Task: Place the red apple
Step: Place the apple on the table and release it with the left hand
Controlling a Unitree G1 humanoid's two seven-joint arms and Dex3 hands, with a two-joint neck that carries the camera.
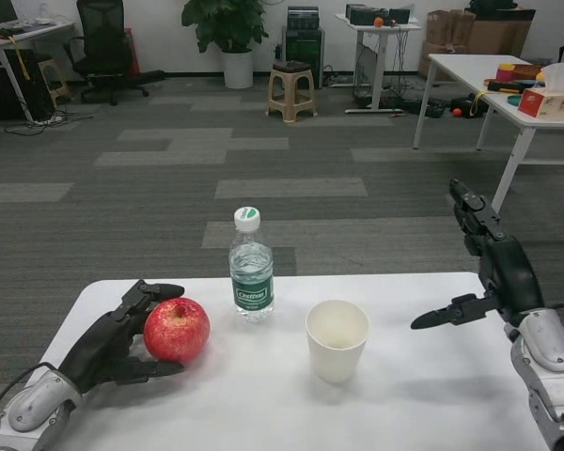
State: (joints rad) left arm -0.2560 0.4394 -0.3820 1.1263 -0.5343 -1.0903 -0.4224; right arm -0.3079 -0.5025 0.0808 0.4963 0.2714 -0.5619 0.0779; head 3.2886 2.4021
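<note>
Head view over a white bench (263, 413). Near left: the left hand (108, 343) cups the apple (177, 330), its fingers (150, 291) curled over the top and left side and another finger under the fruit's near edge; the apple sits on the bench near its left end, stem dimple up. Near right: the right hand (493, 268) hangs above the bench's right edge, holding nothing, its fingers spread wide, one pointing up and away, another pointing left toward the cup. Centre: a white paper cup (336, 338) stands upright, mouth open, apart from both hands. Behind and left of the cup, between cup and apple but touching neither, a clear water bottle (251, 268) stands upright with a white cap and a green label. Beyond the bench: grey carpet (263, 141) in light and dark panels. Far right: a second white table (479, 80) carrying a tissue box (550, 99) and small items too small to tell. Far centre: a beige stool (292, 92), a potted plant (227, 28) in a white pot, and a small stand with equipment. Far left: a black office chair (103, 47) beside a desk.
</note>
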